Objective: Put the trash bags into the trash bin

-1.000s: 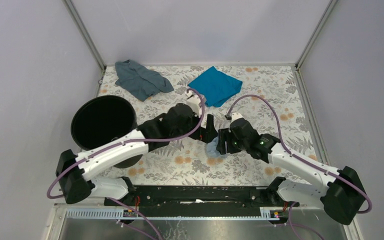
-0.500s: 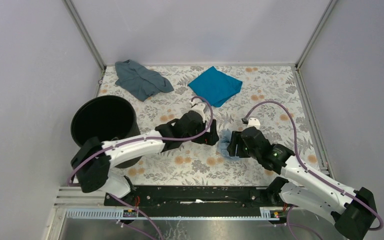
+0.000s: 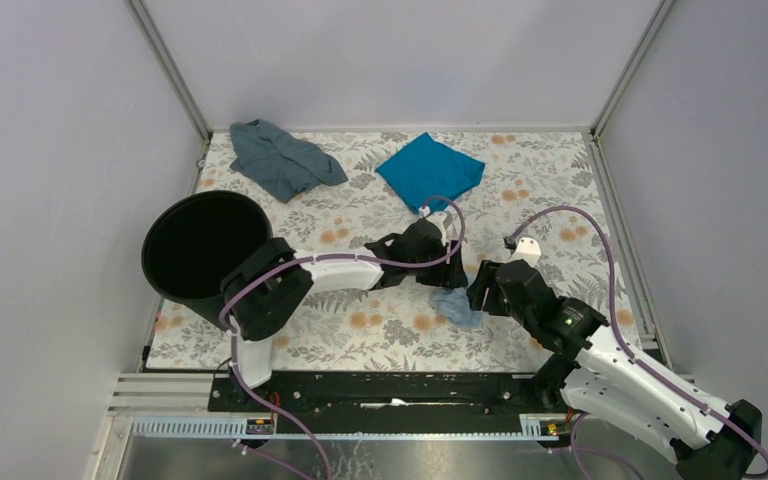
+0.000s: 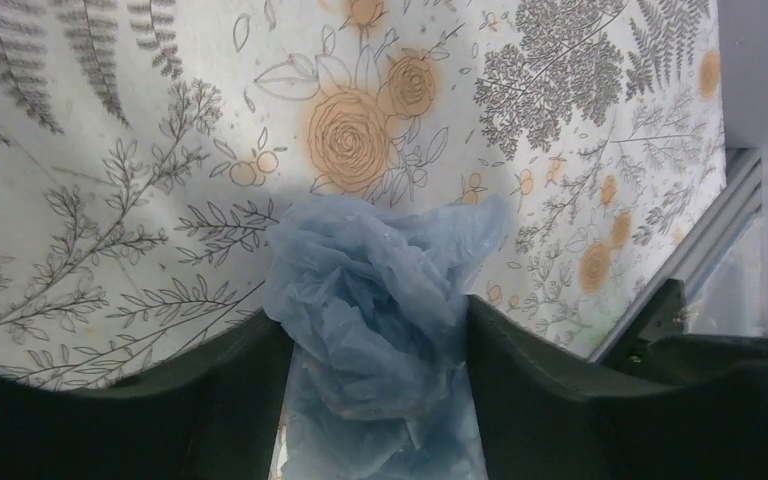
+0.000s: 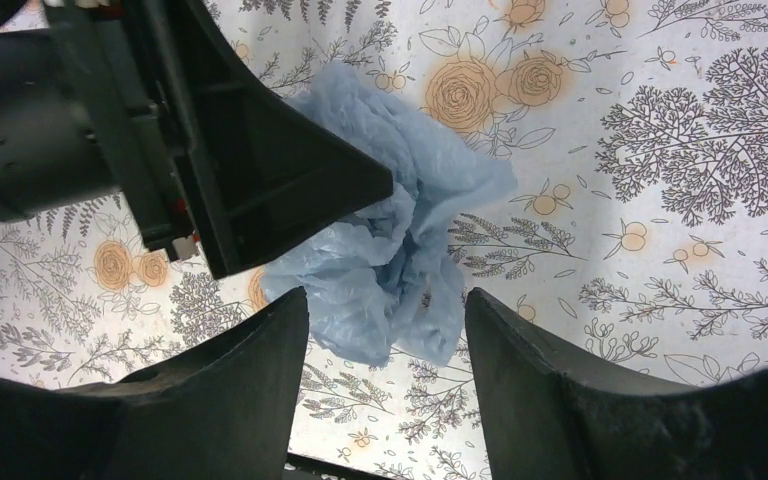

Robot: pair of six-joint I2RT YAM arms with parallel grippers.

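Observation:
The trash bag point(image 3: 455, 303), a crumpled pale blue film, lies on the flowered table right of centre. My left gripper point(image 3: 449, 279) reaches far across to it. In the left wrist view the trash bag point(image 4: 375, 290) fills the gap of the left gripper point(image 4: 377, 312), with both fingers pressed against it. My right gripper point(image 3: 478, 292) faces it from the right. It stands open in the right wrist view point(image 5: 385, 295), with the trash bag point(image 5: 400, 250) just beyond its tips and the left gripper's finger point(image 5: 260, 170) on the bag's far side. The black trash bin point(image 3: 200, 250) stands upright at the left edge.
A bright teal cloth point(image 3: 430, 170) lies at the back centre. A dull grey-blue cloth point(image 3: 280, 158) lies at the back left. Grey walls close in the table on three sides. A metal rail point(image 4: 700, 260) runs along the table's edge close to the bag.
The left arm has stretched further right and its jaws have narrowed onto the bag. The bag has shifted right. The right gripper has backed off to the right and stands about as open as before.

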